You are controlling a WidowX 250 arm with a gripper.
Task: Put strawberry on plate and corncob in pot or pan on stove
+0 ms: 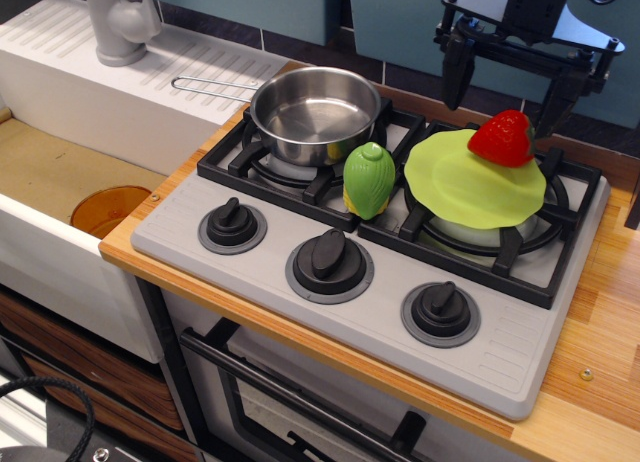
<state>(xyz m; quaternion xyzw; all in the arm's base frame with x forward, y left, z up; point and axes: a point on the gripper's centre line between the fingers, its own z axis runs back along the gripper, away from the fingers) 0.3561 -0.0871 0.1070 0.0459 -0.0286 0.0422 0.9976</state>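
The red strawberry (503, 139) lies on the far right part of the lime-green plate (462, 185), which rests on the right burner of the grey stove (380, 312). The green corncob (368, 180) stands upright between the two burners, just in front of the steel pot (314, 112) on the left burner. The pot is empty, its wire handle pointing left. My gripper (505, 94) hangs open and empty above the strawberry, its fingers (456, 70) spread wide apart.
A white sink and drainboard with a grey faucet (118, 22) lie to the left. An orange disc (110, 210) sits in the sink basin. Three black knobs (328, 255) line the stove front. Wooden counter (600, 322) runs along the right.
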